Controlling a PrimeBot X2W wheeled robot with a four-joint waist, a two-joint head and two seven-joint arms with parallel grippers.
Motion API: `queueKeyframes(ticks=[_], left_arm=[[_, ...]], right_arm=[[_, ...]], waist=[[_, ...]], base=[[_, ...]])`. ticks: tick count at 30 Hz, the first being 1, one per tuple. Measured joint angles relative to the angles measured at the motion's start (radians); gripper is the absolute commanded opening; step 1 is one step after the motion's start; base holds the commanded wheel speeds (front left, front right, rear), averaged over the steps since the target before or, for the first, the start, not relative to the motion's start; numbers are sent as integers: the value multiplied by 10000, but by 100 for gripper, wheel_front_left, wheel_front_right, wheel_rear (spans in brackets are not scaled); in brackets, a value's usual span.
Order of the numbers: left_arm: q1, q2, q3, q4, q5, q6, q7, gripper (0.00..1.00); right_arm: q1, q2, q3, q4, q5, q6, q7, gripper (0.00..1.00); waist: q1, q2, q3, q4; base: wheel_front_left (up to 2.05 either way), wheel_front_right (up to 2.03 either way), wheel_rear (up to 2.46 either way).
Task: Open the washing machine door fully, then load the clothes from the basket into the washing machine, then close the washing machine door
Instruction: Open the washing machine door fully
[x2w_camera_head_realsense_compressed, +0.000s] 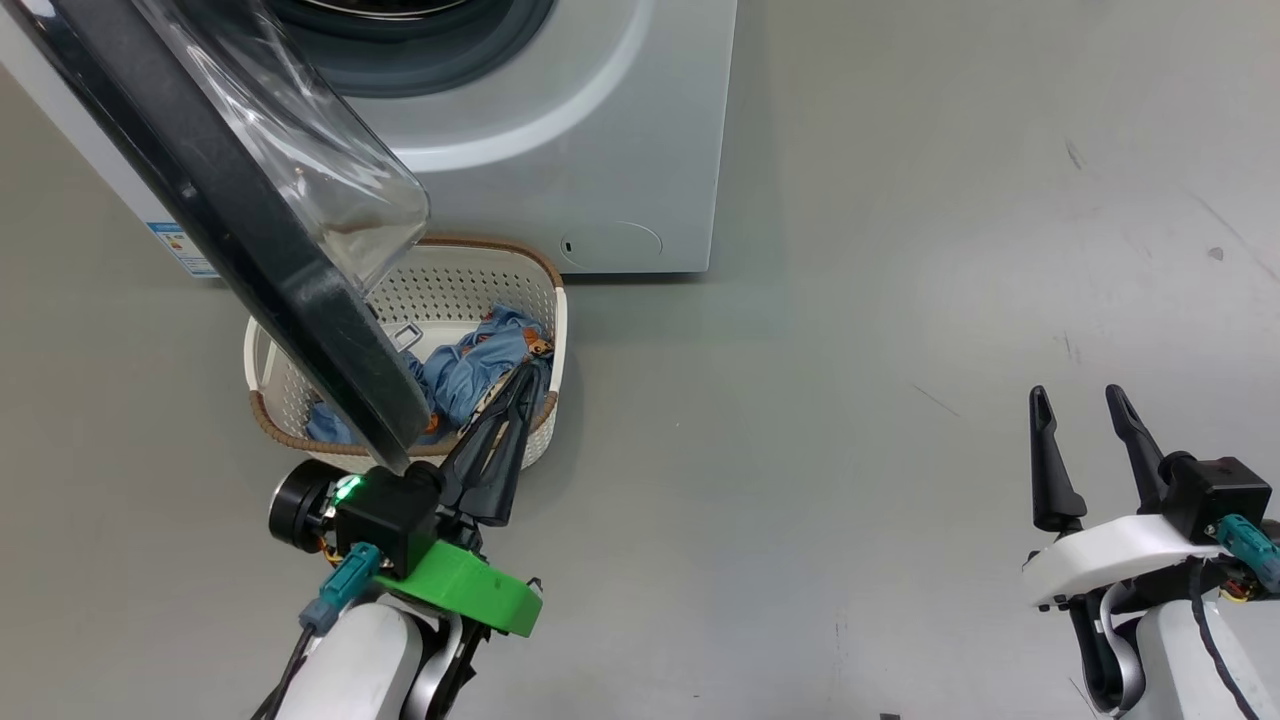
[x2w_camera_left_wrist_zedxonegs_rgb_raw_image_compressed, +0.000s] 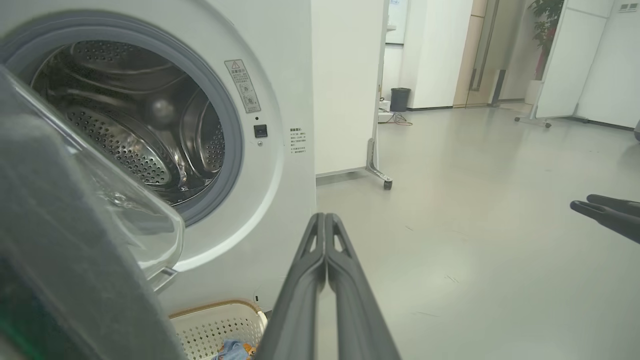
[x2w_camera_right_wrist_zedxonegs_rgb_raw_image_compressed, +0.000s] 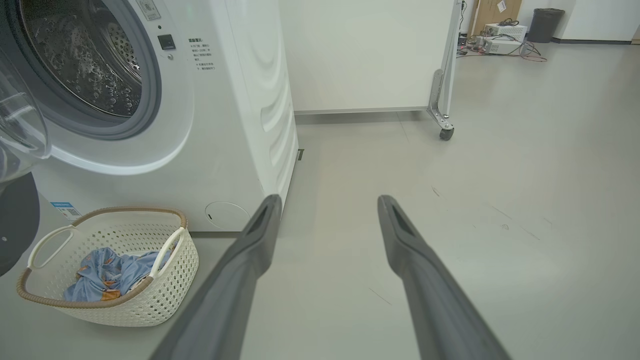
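Head view: washing machine door (x2w_camera_head_realsense_compressed: 250, 230) hangs open over basket (x2w_camera_head_realsense_compressed: 455, 285), so washing machine (x2w_camera_head_realsense_compressed: 600, 150) ready for loading; left gripper (x2w_camera_head_realsense_compressed: 522, 385) near clothes (x2w_camera_head_realsense_compressed: 480, 360), jaws shut, empty; right gripper (x2w_camera_head_realsense_compressed: 1078, 400) aside, jaws wide, empty.

Smooth grey floor (x2w_camera_right_wrist_zedxonegs_rgb_raw_image_compressed: 500, 150) stretched wide; a white wheeled partition (x2w_camera_right_wrist_zedxonegs_rgb_raw_image_compressed: 365, 50) stood at the back, a dark bin (x2w_camera_right_wrist_zedxonegs_rgb_raw_image_compressed: 544, 22) beyond.

left gripper (x2w_camera_head_realsense_compressed: 527, 378): long dark fingers (x2w_camera_head_realsense_compressed: 495, 450), black block (x2w_camera_head_realsense_compressed: 385, 515), green lamp (x2w_camera_head_realsense_compressed: 347, 488), green plate (x2w_camera_head_realsense_compressed: 470, 590), teal plug (x2w_camera_head_realsense_compressed: 345, 580)
right gripper (x2w_camera_head_realsense_compressed: 1078, 395): dark fingers, white plate (x2w_camera_head_realsense_compressed: 1110, 555), teal plug (x2w_camera_head_realsense_compressed: 1250, 545), black cable (x2w_camera_head_realsense_compressed: 1205, 630)
forearms (x2w_camera_head_realsense_compressed: 350, 660): pale white shells
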Motion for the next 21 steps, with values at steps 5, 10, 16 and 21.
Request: queueKeyframes(ticks=[5, 10, 16, 21], left_arm=[[-101, -56, 222, 215, -40, 13, 0, 0], [-492, -117, 516, 384, -96, 13, 0, 0], [-706, -146, 779, 485, -100, 13, 0, 0], [-750, -291, 936, 782, -169, 13, 2, 0]], right_arm=[[-6, 0, -38, -8, -17, 73, 0, 100], [-89, 2, -107, -23, -17, 75, 0, 100], [-238, 4, -150, -58, -19, 84, 0, 100], [-238, 27, -303, -56, -19, 84, 0, 100]], waist=[[0, 0, 169, -8], [-1, 0, 379, 11], [0, 0, 573, 61], [0, 0, 635, 195]], base=[[0, 0, 0], [0, 0, 0], [0, 0, 0], [0, 0, 0]])
